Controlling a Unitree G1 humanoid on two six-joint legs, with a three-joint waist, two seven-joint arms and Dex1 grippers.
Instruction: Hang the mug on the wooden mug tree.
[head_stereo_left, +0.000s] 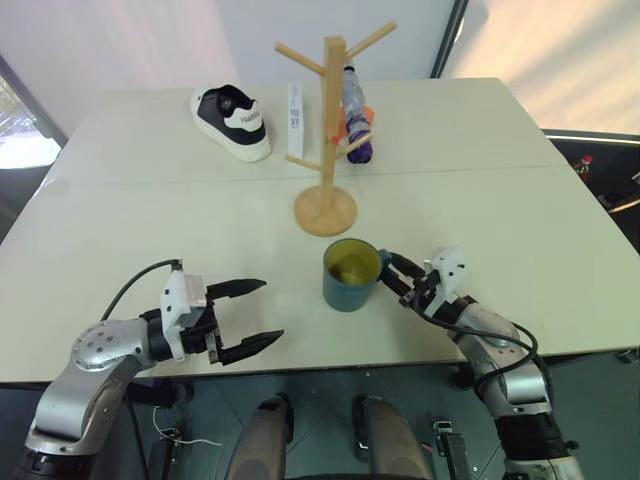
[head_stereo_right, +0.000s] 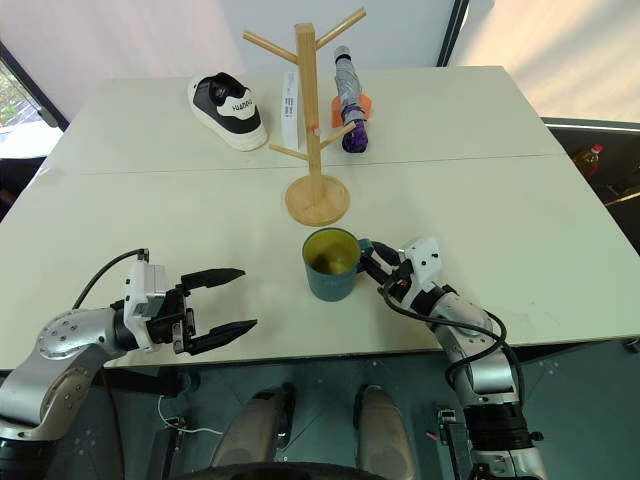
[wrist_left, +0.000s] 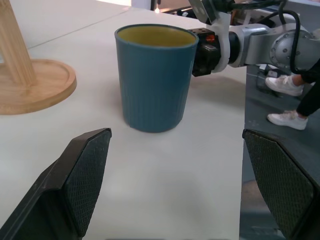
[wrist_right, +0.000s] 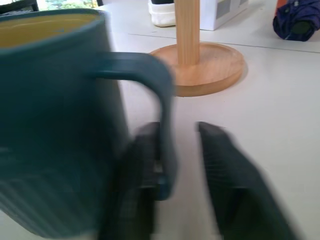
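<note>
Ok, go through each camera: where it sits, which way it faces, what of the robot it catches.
Head, left and right eye: look forward and down at mug, wooden mug tree, left tool, right tool.
Left wrist: looks along its open fingers at the mug, the right arm behind.
Right wrist: looks along its fingers at the mug handle.
All share the mug.

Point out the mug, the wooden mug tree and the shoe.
mug (head_stereo_left: 348, 288), left eye view, outer wall below the rim.
wooden mug tree (head_stereo_left: 333, 110), left eye view, upright post.
shoe (head_stereo_left: 232, 122), left eye view, black and white side.
</note>
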